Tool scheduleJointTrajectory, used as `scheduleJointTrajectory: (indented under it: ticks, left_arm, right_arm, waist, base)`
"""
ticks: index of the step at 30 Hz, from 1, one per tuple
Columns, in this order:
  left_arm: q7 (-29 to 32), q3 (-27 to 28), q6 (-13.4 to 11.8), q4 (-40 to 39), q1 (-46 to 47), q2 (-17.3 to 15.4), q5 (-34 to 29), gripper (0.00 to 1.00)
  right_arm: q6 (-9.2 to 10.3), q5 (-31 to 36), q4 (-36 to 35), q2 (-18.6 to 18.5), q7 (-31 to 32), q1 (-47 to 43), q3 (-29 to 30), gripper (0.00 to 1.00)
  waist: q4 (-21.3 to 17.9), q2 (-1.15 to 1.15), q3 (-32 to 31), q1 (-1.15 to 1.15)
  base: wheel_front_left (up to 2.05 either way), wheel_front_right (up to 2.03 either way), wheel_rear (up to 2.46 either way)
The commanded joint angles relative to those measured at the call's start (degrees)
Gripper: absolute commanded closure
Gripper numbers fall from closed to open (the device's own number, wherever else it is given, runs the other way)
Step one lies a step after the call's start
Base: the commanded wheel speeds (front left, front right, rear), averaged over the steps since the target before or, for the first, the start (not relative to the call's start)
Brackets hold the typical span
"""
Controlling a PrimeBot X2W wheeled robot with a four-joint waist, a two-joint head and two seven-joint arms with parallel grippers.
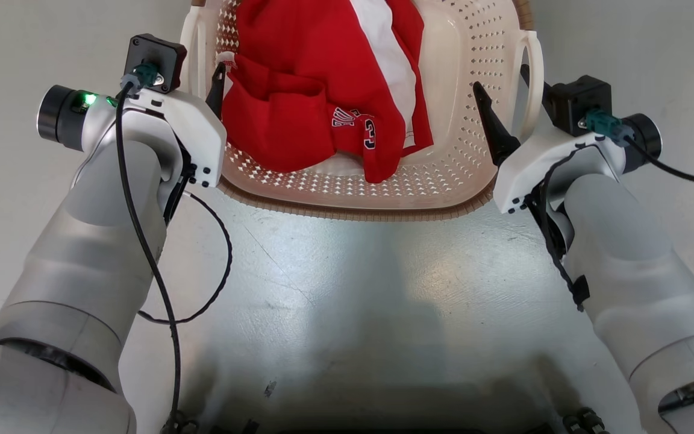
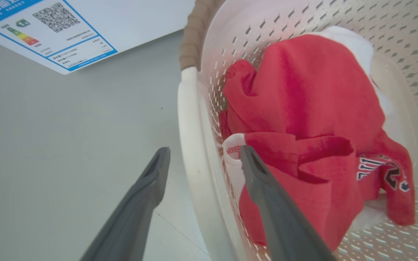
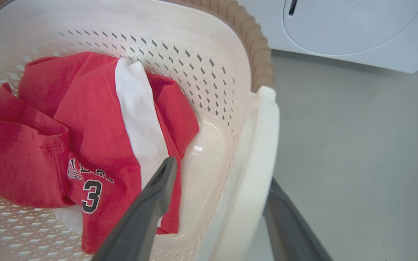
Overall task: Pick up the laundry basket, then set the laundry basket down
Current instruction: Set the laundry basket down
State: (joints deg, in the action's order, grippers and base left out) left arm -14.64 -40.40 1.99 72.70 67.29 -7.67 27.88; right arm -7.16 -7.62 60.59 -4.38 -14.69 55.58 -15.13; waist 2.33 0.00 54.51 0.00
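Observation:
The laundry basket (image 1: 353,208) stands on the grey floor just in front of me, cream-white and perforated with a brown woven-look rim, holding a red and white garment (image 1: 317,90). My left gripper (image 1: 202,72) is open, straddling the basket's left loop handle (image 2: 189,127): one finger is outside, the other inside against the garment (image 2: 314,108). My right gripper (image 1: 500,78) is open too, its fingers either side of the right loop handle (image 3: 263,145), with gaps between fingers and plastic.
A white washing machine (image 3: 339,29) stands beyond the basket, and its panel with a blue energy label (image 2: 56,32) shows in the left wrist view. Bare grey floor (image 1: 347,301) lies between the basket and my base. A loose black cable (image 1: 214,283) hangs off my left forearm.

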Motion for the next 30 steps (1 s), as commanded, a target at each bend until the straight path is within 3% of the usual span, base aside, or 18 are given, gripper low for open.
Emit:
scheduleJointTrajectory:
  ticks: [1, 17, 30]
  left_arm:
    - [-0.16, 0.97, -0.72, 0.13, -0.31, -2.18, 0.48, 0.00]
    - [-0.32, 1.91, -2.02, -0.02, -3.53, -1.59, 2.37, 0.00]
    - [-0.35, 7.94, -3.28, -10.90, -14.60, -3.22, 3.41, 0.00]
  right_arm:
    - [-0.33, 0.62, -0.92, 1.50, -0.30, -4.22, -0.34, 0.00]
    - [-0.33, 3.82, -4.35, 1.50, -0.30, -7.70, 5.09, 0.00]
    - [-0.33, 10.48, -9.10, 1.50, -0.30, -14.62, 14.23, 0.00]
  waist:
    - [-0.07, 0.00, -0.12, 0.00]
    - [-0.51, 0.00, -6.05, 0.00]
    - [0.35, 0.00, -19.56, 0.00]
  base:
    - [0.00, 0.00, 0.00]
    - [0.00, 0.00, 0.00]
    - [0.00, 0.00, 0.00]
